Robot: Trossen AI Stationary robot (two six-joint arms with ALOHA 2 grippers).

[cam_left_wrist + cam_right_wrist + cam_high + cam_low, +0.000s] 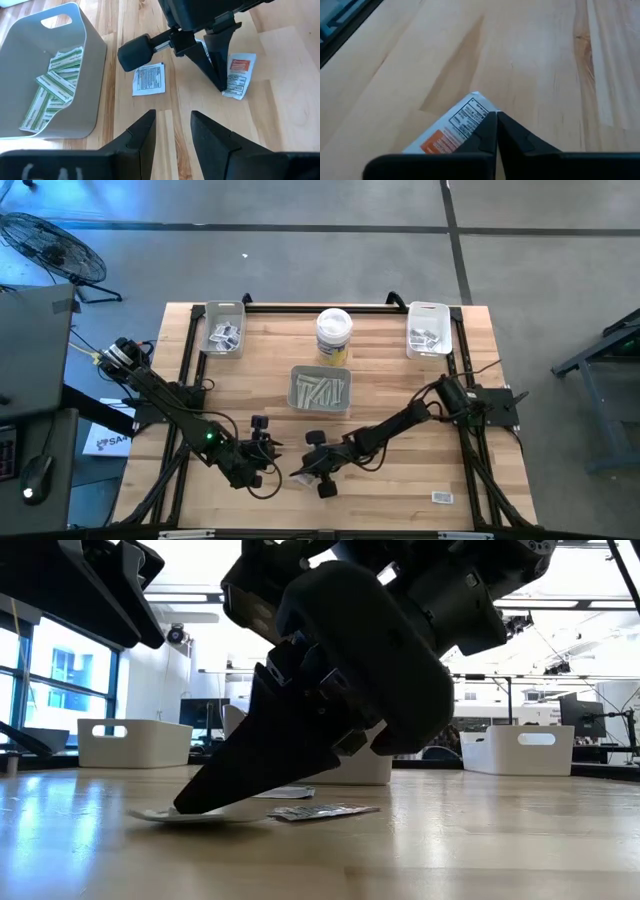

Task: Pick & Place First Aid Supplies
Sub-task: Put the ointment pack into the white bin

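An orange-printed packet [451, 131] lies at the tips of the closed right end effector [496, 131], while other packets [149, 79] remain unplaced on the surface [280, 115].

I see a white packet [239, 75] with an orange band and dark print, beside a white square packet [149, 79] with blue-black print. A grey tray [92, 55] holds green-and-white striped strips [52, 85] on pale striped wood [285, 105].

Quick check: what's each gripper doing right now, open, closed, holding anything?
Left gripper: open, holding nothing.
Right gripper: closed, holding nothing, its tips at the orange-printed packet.
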